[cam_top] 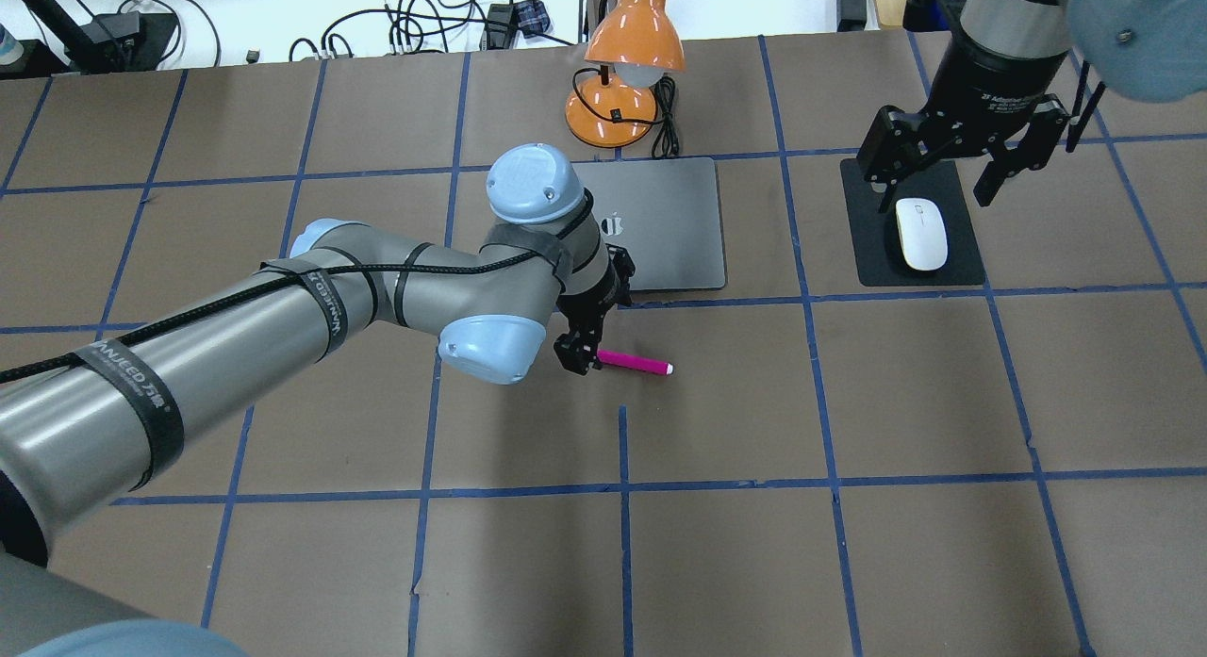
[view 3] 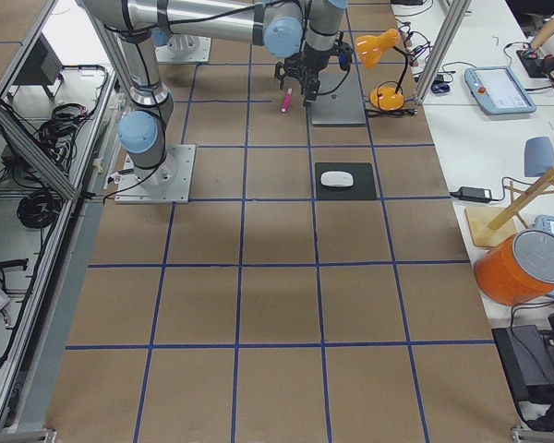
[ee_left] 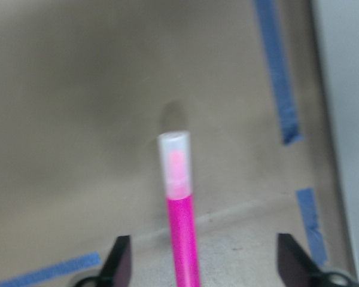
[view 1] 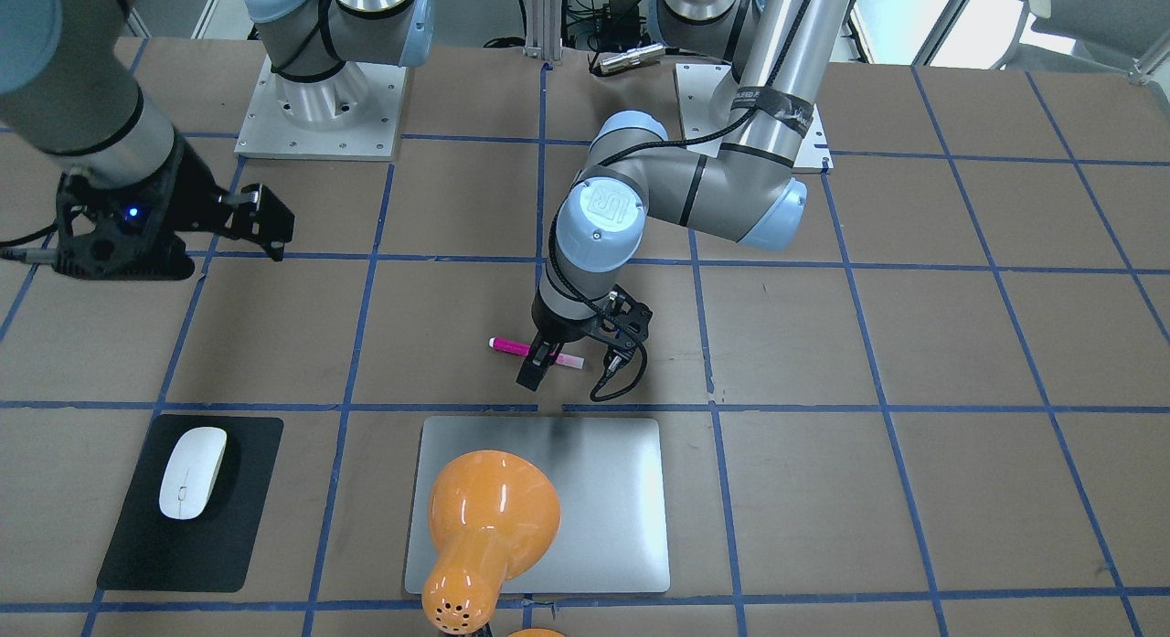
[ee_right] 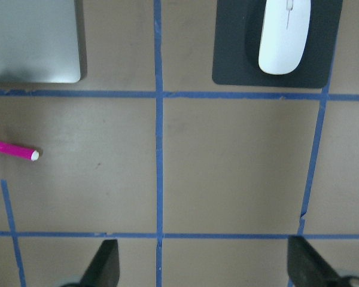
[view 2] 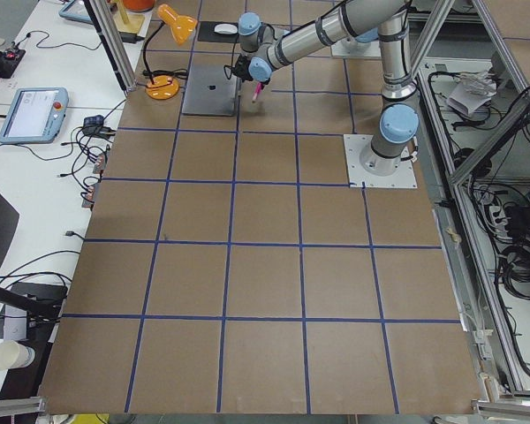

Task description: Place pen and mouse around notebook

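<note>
The magenta pen (cam_top: pixel 636 363) lies on the brown table, a little on the robot's side of the silver-grey notebook (cam_top: pixel 669 223). My left gripper (cam_top: pixel 577 355) is low over the pen's back end and is open. In the left wrist view the pen (ee_left: pixel 180 209) runs up between the two spread fingers and touches neither. The white mouse (cam_top: pixel 921 233) rests on a black mat (cam_top: pixel 872 252) to the notebook's right. My right gripper (cam_top: pixel 934 172) hangs open above bare table on the robot's side of the mouse and holds nothing.
An orange desk lamp (cam_top: pixel 632 44) stands at the notebook's far edge, and its shade hides part of the notebook (view 1: pixel 585 491) in the front-facing view. Blue tape lines grid the table. Cables and devices lie beyond the far edge.
</note>
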Available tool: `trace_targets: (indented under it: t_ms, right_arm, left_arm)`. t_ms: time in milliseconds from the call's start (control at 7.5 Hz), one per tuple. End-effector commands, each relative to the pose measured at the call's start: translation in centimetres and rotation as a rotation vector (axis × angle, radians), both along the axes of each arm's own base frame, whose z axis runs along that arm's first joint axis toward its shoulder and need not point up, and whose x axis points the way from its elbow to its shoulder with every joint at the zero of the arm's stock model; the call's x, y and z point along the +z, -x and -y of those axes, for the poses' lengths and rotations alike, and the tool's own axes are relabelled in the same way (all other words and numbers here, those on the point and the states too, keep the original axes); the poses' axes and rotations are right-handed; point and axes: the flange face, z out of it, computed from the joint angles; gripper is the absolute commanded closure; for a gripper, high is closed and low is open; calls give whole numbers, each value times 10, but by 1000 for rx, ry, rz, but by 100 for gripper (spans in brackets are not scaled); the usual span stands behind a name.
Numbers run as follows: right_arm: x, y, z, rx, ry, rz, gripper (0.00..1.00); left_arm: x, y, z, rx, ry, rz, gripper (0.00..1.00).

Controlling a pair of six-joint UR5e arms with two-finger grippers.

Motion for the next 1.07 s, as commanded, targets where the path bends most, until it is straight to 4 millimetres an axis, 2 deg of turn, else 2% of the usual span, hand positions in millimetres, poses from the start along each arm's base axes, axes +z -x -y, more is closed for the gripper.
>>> trace_targets:
  t_ms: [0,133,267,400,667,800,933]
  right_arm:
    - [20,-12,-6,13,74,-10,0]
    - [25,-13,4,22,135,-6,0]
    - [28,-19,4,30,140,0,0]
    - [32,-22,7,41,150,-13,0]
    - [24,-18,8,43,135,-6,0]
    - [23,-17,8,47,134,-18,0]
    - [27,-24,6,37,143,-3,0]
  left_arm:
    - [28,-40,21,-180,80,-8,0]
    - [40,-56,24,-287,89,0,0]
    - [59,-76,32,-362,96,6,0]
    - [82,-97,39,-442,84,9,0]
    - [128,-141,51,-594,42,32,0]
    - [156,-158,55,-719,50,62,0]
    - [180,-164,51,-831,32,43,0]
